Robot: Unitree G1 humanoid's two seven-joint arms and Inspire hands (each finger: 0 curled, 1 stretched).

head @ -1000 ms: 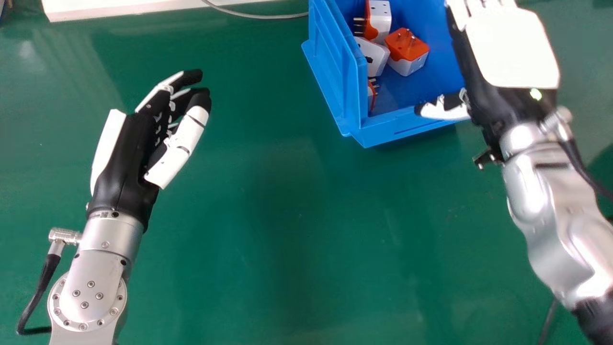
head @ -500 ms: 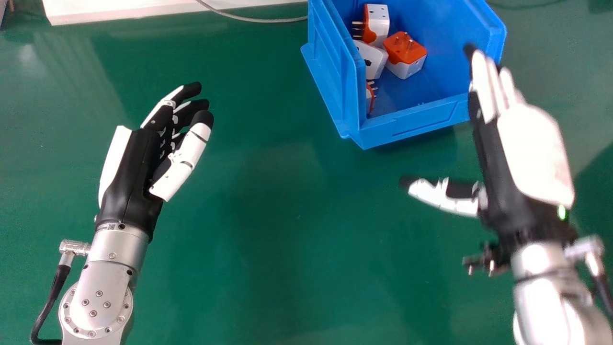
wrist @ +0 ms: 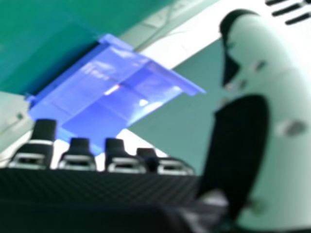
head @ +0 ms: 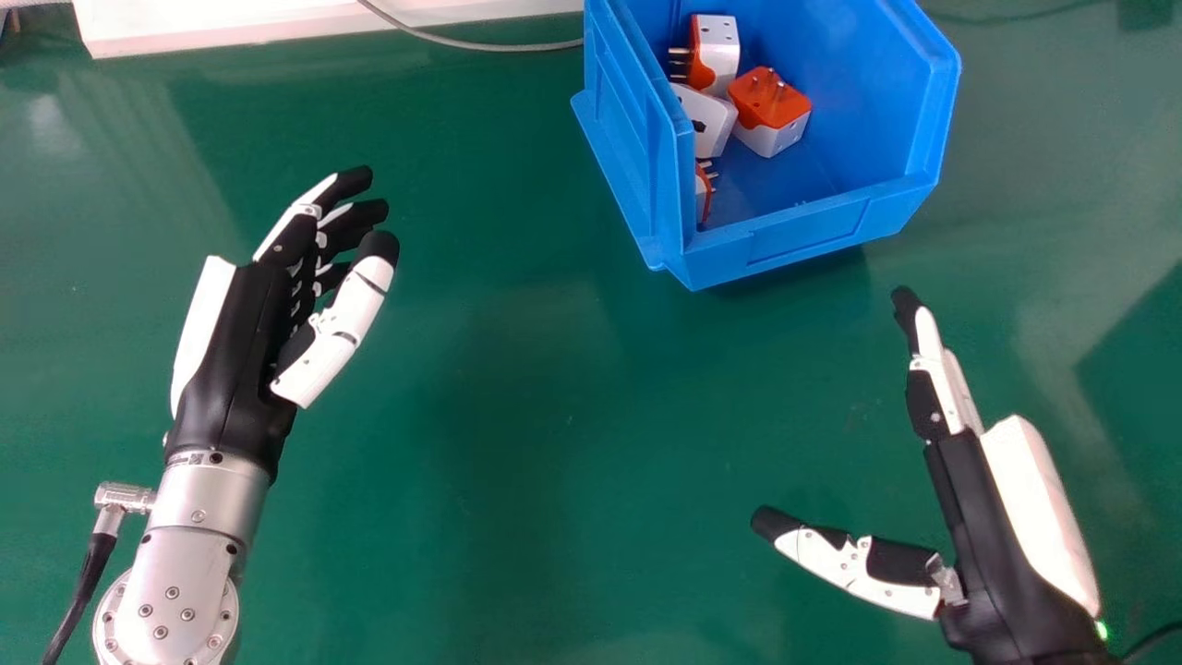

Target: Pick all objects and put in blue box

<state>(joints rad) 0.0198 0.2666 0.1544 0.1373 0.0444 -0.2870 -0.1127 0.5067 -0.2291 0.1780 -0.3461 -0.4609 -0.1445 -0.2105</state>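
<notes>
My left hand (head: pixel 242 323) is over the left of the table, its fingers slightly bent and relaxed around nothing. At the lower right, my right hand (head: pixel 983 517) has straight fingers and its thumb spread wide, with nothing held. The blue box (head: pixel 803 240) stands beyond it at the top. Inside lie several orange and white plug adapters, among them one (head: pixel 774 111) near the middle and another (head: pixel 717 51) farther back. In the right hand view the blue box (wrist: pixel 92 97) appears beyond the fingertips of my right hand (wrist: pixel 116 155).
The green tabletop (head: pixel 554 443) stretches between the hands and in front of the box. A white edge (head: pixel 231 23) runs along the back left, with a grey cable (head: pixel 462 43) beside it leading to the box.
My right hand has drawn back from over the box towards the lower right, uncovering the box's right side. My left hand has come slightly nearer, its fingers slightly more open.
</notes>
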